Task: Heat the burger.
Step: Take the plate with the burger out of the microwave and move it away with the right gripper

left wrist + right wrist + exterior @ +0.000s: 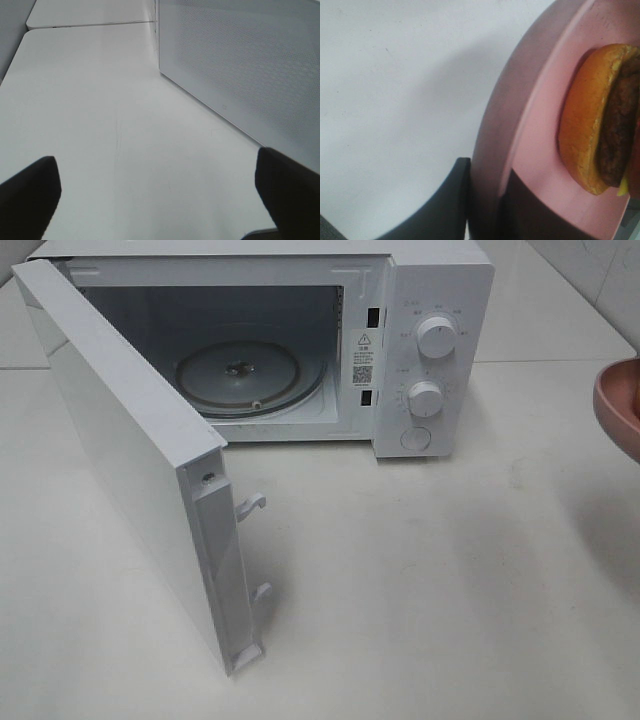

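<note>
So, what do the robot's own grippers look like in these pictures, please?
Only the fingertips show, in the wrist views. The left gripper has two dark, nearly black fingers with rounded, blunt ends and a matte surface. The right gripper has fingers of the same dark colour, flat and smooth. No cables, markings or arm links are visible; the exterior high view shows no arm at all.

A microwave (300, 340) stands at the back of the worktop (450, 580), its door (130, 460) swung open toward the front on the left. Inside lies the turntable (250, 375); the knobs (436, 337) sit on its right. At the far right edge a plate (618, 405) carries the burger (600, 120).
</note>
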{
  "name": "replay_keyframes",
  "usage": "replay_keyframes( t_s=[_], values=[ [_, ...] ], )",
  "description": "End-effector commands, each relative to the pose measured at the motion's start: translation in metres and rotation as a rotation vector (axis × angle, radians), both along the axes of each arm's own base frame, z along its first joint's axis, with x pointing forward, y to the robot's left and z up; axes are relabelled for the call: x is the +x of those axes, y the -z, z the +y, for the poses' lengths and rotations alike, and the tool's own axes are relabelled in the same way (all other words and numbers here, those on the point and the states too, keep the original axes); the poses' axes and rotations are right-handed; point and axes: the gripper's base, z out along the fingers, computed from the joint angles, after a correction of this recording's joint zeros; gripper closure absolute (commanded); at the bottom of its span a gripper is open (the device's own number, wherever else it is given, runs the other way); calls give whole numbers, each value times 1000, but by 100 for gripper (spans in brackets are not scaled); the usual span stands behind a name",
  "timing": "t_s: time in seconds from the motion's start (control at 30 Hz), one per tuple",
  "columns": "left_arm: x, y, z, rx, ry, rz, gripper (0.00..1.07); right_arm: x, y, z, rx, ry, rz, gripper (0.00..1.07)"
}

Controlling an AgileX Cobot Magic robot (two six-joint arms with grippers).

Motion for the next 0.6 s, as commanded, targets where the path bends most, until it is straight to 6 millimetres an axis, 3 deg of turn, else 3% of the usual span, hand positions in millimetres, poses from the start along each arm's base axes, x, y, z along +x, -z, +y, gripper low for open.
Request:
replay_keyframes(
  t_s=[0.03, 0.6],
  values=[
    [-2, 1, -1, -7, 3, -15, 8, 5, -7, -7, -35, 76, -83, 107],
    [-2, 1, -1, -7, 3, -15, 8, 35, 23, -2, -65, 510, -115, 107]
  ],
)
